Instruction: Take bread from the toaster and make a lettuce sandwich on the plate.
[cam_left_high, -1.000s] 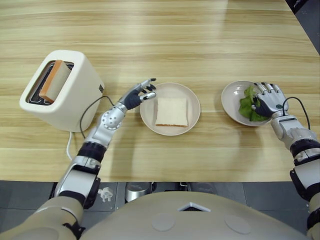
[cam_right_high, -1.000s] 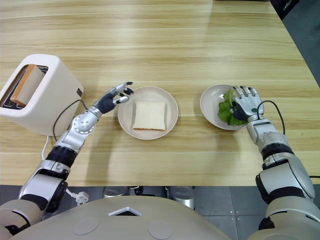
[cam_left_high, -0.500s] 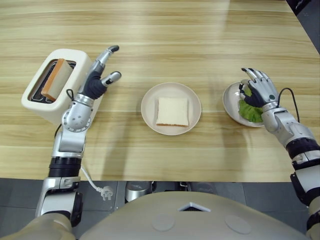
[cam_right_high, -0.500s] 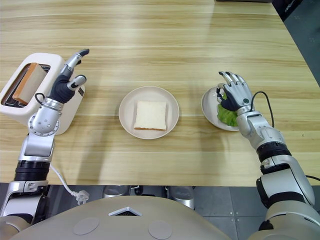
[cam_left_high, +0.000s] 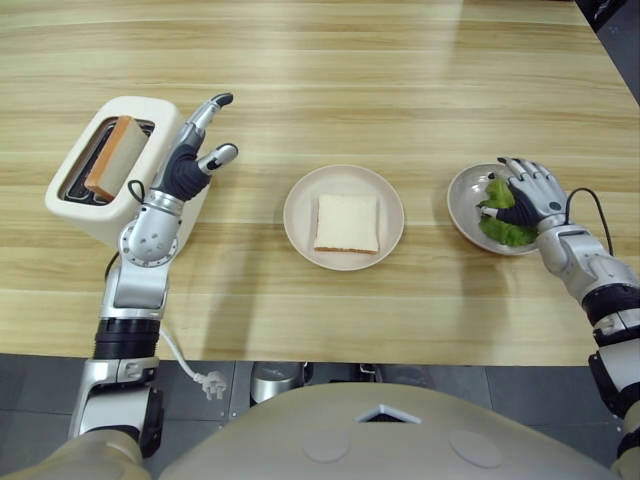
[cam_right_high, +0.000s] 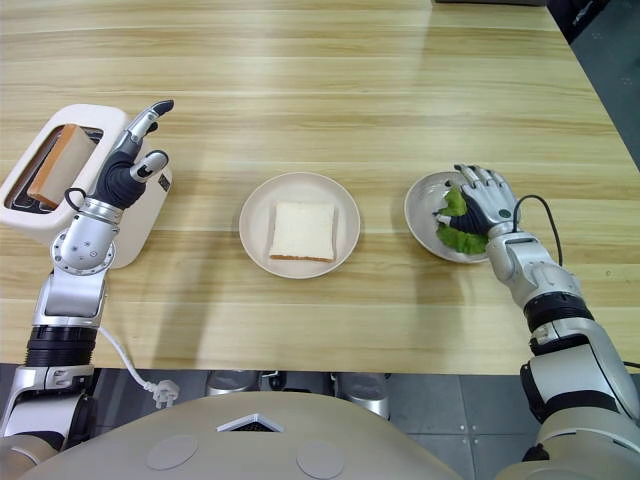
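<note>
A cream toaster (cam_left_high: 95, 205) stands at the left with one bread slice (cam_left_high: 110, 160) upright in its slot. My left hand (cam_left_high: 192, 158) is raised against the toaster's right side, fingers stretched out and holding nothing. A round plate (cam_left_high: 300, 195) in the middle carries a flat white bread slice (cam_left_high: 346, 222). At the right, a small bowl (cam_left_high: 460, 195) holds green lettuce (cam_left_high: 505, 232). My right hand (cam_left_high: 530, 192) rests in the bowl with its fingers spread over the lettuce.
The toaster's cord runs down over the table's front edge to a loose plug (cam_left_high: 208, 385). Bare wooden table (cam_left_high: 350, 80) stretches behind the plate and bowl. The table's right edge (cam_left_high: 605, 60) lies near the bowl.
My left hand swung from the plate's left rim to the toaster's side and stayed. My right hand lifted with fingers spread, then came back down and lay open on the lettuce.
</note>
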